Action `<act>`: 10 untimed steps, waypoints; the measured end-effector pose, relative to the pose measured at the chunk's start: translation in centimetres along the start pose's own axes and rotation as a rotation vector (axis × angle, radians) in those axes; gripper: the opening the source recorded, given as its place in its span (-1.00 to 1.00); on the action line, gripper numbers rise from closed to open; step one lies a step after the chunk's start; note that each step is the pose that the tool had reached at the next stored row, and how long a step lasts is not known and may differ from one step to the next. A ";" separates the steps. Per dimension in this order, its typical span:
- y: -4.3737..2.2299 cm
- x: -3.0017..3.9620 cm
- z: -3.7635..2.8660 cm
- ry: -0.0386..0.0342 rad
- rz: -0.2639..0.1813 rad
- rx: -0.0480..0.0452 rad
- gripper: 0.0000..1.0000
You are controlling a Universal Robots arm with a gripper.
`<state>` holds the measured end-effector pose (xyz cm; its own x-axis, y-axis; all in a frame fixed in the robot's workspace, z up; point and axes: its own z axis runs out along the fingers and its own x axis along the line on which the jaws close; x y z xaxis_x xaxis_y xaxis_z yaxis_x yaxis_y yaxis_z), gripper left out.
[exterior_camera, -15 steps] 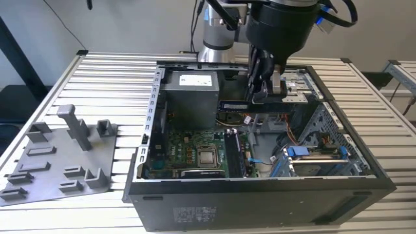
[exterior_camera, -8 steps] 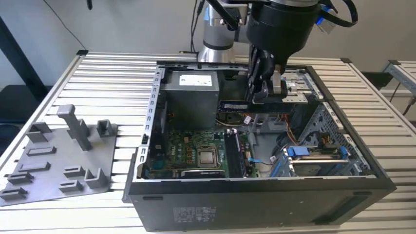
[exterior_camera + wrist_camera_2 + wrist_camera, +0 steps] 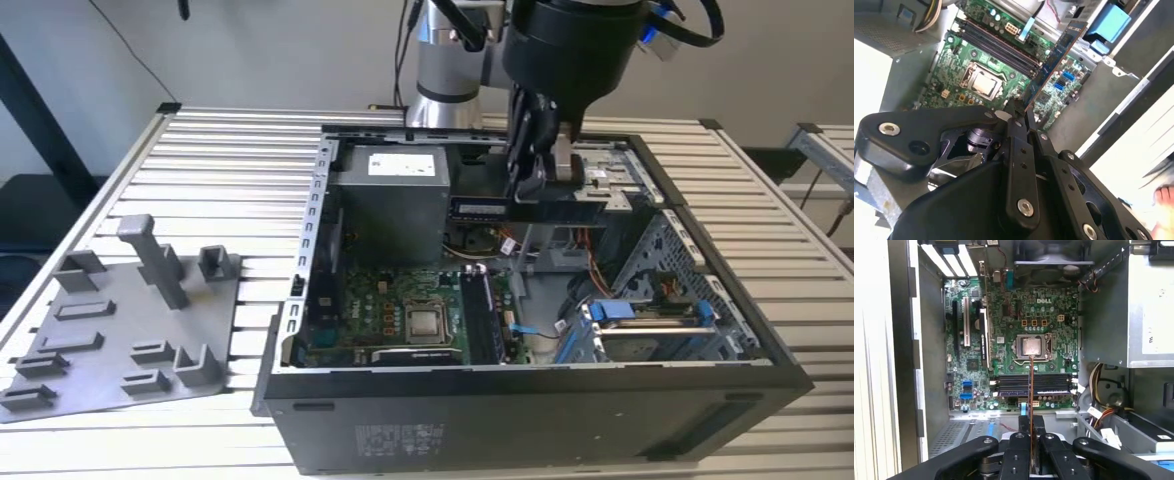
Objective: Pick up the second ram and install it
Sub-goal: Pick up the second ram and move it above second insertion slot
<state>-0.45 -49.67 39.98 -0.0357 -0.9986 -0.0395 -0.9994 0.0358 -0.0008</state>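
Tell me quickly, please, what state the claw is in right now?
The claw is closed, holding the second ram above the motherboard.
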 end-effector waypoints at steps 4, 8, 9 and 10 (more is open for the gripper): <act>0.06 -1.50 0.06 0.0001 0.000 0.0000 -0.72; 0.11 -2.89 0.12 0.0000 0.000 0.0000 -0.72; 0.12 -3.20 0.13 0.0000 0.000 -0.0001 -0.72; 0.14 -3.58 0.14 0.0001 0.000 0.0000 -0.72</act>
<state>-0.46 -46.09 39.97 -0.0358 -0.9986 -0.0394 -0.9994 0.0358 -0.0008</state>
